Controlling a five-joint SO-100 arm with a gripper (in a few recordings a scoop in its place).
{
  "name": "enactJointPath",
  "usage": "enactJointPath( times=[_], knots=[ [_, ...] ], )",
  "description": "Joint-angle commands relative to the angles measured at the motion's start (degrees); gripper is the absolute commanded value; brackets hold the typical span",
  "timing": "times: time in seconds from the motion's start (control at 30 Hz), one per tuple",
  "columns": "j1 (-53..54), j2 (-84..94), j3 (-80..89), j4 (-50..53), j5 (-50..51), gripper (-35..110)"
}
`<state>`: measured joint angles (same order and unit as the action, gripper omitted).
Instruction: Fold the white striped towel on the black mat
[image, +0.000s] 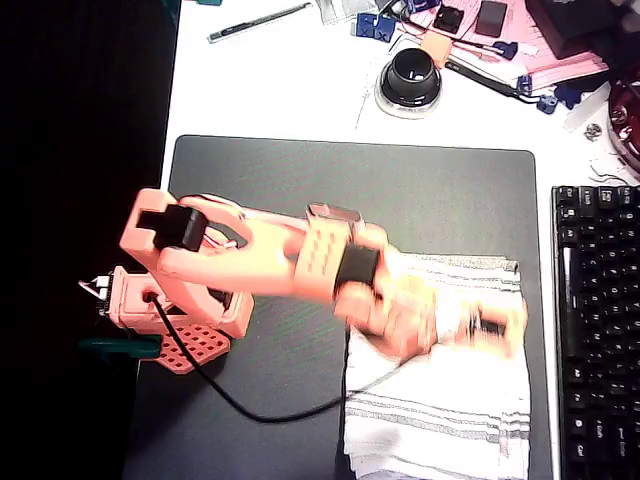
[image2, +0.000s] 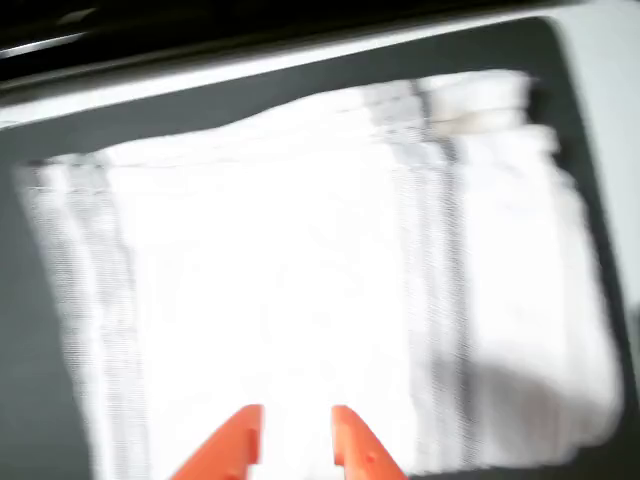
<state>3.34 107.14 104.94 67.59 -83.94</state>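
I see the black mat (image: 300, 180) filling the desk left of the keyboard (image: 600, 330), a flat bed for folding. The white striped towel (image: 440, 400) lies on the mat's corner nearest the keyboard. My gripper (image: 490, 325) hangs blurred over the towel; in the wrist view its fingers (image2: 235, 445) stand narrowly apart, holding nothing.

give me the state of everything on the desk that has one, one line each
white striped towel: lying on the mat, not visibly gripped
black mat: flat, towel on its right side in the overhead view
gripper: above the towel, jaws slightly apart, nothing between them
keyboard: flat, right of the mat
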Motion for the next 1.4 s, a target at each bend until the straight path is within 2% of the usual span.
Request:
enactJointPath(
  times=[0.0,0.23,0.43,0.77,1.07,1.23,1.37],
  knots=[
    [-6.2,2.2,0.9,-0.3,2.4,15],
    [-15.3,-10.3,-4.6,1.4,5.1,23],
    [-18.7,-21.7,-9.1,-0.4,6.9,23],
    [-19.8,-30.0,-11.6,-2.5,6.3,20],
    [-19.2,-35.8,-14.0,-3.4,5.1,12],
    [-18.6,-36.5,-14.1,-3.6,4.0,1],
    [-18.7,-35.8,-14.0,-3.2,3.7,0]
  ],
)
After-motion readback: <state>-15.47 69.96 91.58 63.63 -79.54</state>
